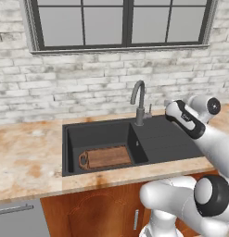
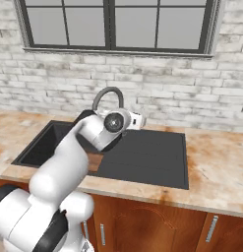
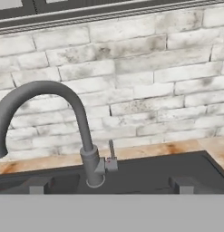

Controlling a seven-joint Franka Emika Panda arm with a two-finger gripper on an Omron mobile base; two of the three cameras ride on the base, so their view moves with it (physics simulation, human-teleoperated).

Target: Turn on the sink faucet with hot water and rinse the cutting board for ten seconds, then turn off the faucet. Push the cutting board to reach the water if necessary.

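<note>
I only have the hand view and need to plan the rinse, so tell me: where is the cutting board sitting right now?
Observer: The cutting board lies flat on the basin floor of the sink, near the front wall. In the left base view its handle loop points left.
Operator: My picture cuts off the spout's end. Is any water running?
Observer: No. In the left base view, no stream falls from the faucet, and the board looks dry.
</note>
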